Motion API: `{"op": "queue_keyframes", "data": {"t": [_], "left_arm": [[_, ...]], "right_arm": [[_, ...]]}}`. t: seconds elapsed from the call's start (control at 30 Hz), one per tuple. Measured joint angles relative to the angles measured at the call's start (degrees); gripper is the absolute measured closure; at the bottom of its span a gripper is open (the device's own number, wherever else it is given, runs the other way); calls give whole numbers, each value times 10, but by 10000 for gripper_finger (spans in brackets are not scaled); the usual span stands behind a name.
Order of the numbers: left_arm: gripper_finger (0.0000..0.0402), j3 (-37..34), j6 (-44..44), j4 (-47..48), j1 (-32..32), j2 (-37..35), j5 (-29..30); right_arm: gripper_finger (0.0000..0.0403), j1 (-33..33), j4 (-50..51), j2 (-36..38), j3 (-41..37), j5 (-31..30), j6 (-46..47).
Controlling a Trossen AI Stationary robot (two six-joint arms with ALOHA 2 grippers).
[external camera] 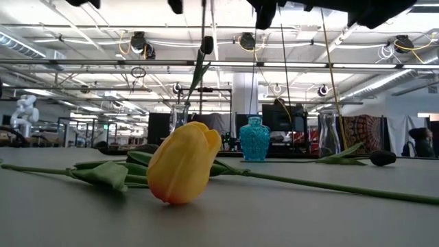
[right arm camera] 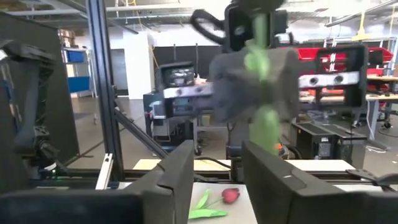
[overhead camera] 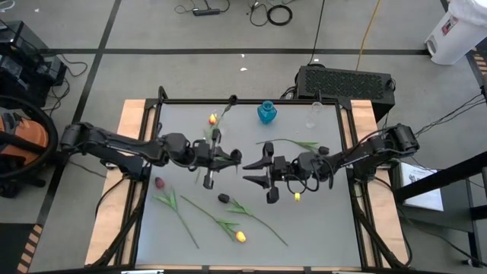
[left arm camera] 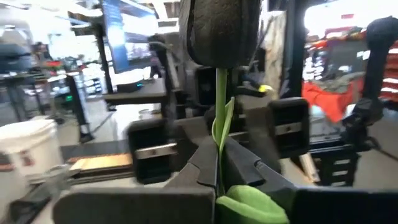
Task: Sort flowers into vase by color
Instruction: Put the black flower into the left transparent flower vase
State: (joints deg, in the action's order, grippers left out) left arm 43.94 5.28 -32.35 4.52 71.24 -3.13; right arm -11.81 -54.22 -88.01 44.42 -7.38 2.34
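so from above, going left to right: the left arm reaches in over the table (overhead camera: 144,114) and its left gripper (overhead camera: 228,160) sits near the middle, clamped tight on the stem of a black flower (left arm camera: 219,31) that it holds up in the air, bud at the top in the wrist shot, stem pinched between the fingers (left arm camera: 208,165). Below it on the table there's a dark red flower (overhead camera: 160,183) near the left edge, a loose black bud (overhead camera: 224,198), and a yellow flower (overhead camera: 240,237) down front, which fills the low view. Up at the back edge there's another yellow flower (overhead camera: 213,119) and then the blue vase (overhead camera: 266,113), with a clear glass vase (overhead camera: 314,113) just right of it. The right gripper (overhead camera: 257,169) faces the left one, close to it, fingers partly apart with nothing between them that I can see. A yellow tag shows just under the right arm, and a long green stem (overhead camera: 293,143) stretches across above it. Count: two yellow, one red, black one held plus the loose bud and one more on the table; three vases
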Motion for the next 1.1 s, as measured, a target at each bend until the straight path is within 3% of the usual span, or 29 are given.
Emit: {"op": "queue_keyframes", "data": {"t": [0.17, 0.57, 0.83, 1.1], "left_arm": [[395, 0, 15, 93, 0, -68, 63], [391, 0, 56, 272, -37, -239, 134], [394, 0, 76, 254, -119, -304, 138], [392, 0, 72, 213, -232, -295, 72]], "right_arm": [[273, -8, 0, 0, 0, -1, 0], [273, -30, 21, 0, 0, -3, 0], [273, -33, 70, 0, 0, -4, 16], [273, -45, 79, 0, 0, -3, 15]]}}
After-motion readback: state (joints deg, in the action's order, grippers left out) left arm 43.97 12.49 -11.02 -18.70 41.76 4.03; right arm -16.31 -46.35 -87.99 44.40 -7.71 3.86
